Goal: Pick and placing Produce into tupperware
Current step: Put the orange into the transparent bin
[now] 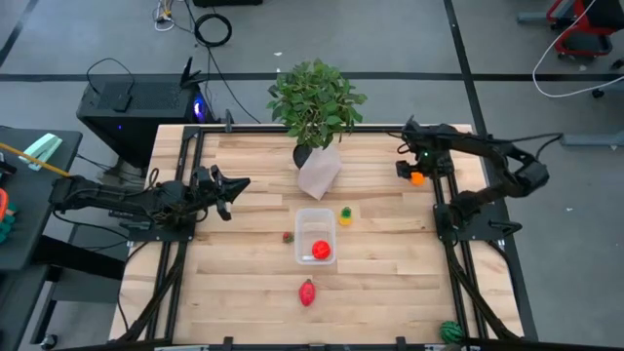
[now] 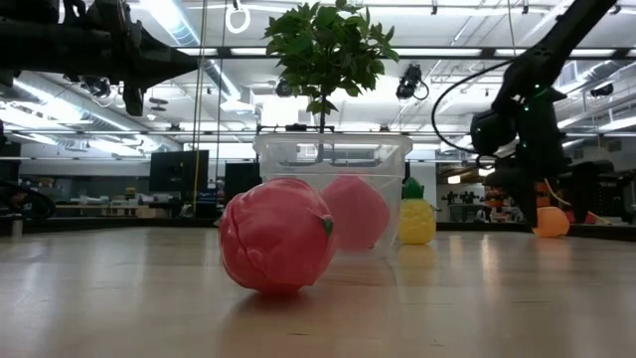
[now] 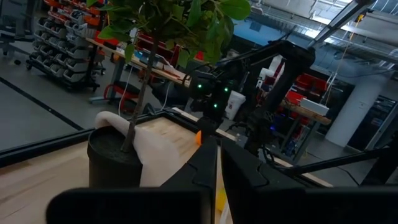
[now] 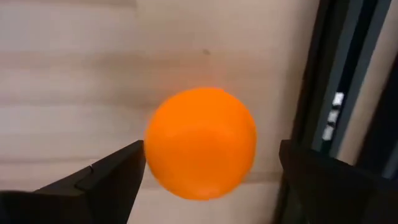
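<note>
1. Produce, counted in the high view: six pieces.
2. One red piece [image 1: 321, 250] lies inside the tupperware [image 1: 316, 216], a single clear tub at the table's middle.
3. One yellow piece [image 1: 345, 215] stands just beside the tub on the side toward the right arm.
4. One tiny dark red piece [image 1: 289, 236] sits just beside the tub on the side toward the left arm.
5. One pinkish-red piece [image 1: 308, 292] lies on the wooden table [image 1: 244, 283], in front of the tub and apart from it.
6. One orange ball [image 4: 202, 142] rests near the table's right rail.
7. One striped green piece [image 1: 449, 331] lies at the front right corner, just inside the rail.
8. Two arms. The right gripper [image 4: 208, 165] hangs over the orange ball with its fingers spread wide on either side of it, not clamped.
9. The left gripper [image 1: 237, 185] waits above the table's left side, fingers pressed together and holding nothing.
10. One potted plant [image 1: 314, 99] stands behind the tub.
</note>
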Controlling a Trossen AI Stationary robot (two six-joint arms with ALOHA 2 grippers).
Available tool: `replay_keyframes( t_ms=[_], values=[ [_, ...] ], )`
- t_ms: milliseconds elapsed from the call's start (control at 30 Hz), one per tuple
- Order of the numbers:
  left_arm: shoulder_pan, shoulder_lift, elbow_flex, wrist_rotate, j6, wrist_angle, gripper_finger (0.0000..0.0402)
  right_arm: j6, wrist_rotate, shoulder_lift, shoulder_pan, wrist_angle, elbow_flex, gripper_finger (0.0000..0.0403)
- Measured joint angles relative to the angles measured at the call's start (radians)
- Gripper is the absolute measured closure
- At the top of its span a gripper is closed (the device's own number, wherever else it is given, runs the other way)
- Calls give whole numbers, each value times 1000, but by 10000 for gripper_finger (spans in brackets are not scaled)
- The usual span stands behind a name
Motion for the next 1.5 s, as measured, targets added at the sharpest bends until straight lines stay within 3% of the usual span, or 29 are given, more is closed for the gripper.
replay_keyframes(
  t_ms=[200, 567, 867, 1333, 1500],
  values=[
    [0, 0, 0, -3, 0, 0, 393, 47, 22, -71, 0, 59, -43, 39],
    [0, 0, 0, -3, 0, 0, 372, 74, 18, -47, 1, 93, -46, 54],
    [0, 0, 0, -3, 0, 0, 393, 78, 15, -15, 0, 98, -46, 71],
    [0, 0, 0, -3, 0, 0, 374, 72, 19, -17, 0, 118, -46, 147],
    [0, 0, 0, -3, 0, 0, 388, 66, 5, -20, 0, 119, -46, 146]
  ],
)
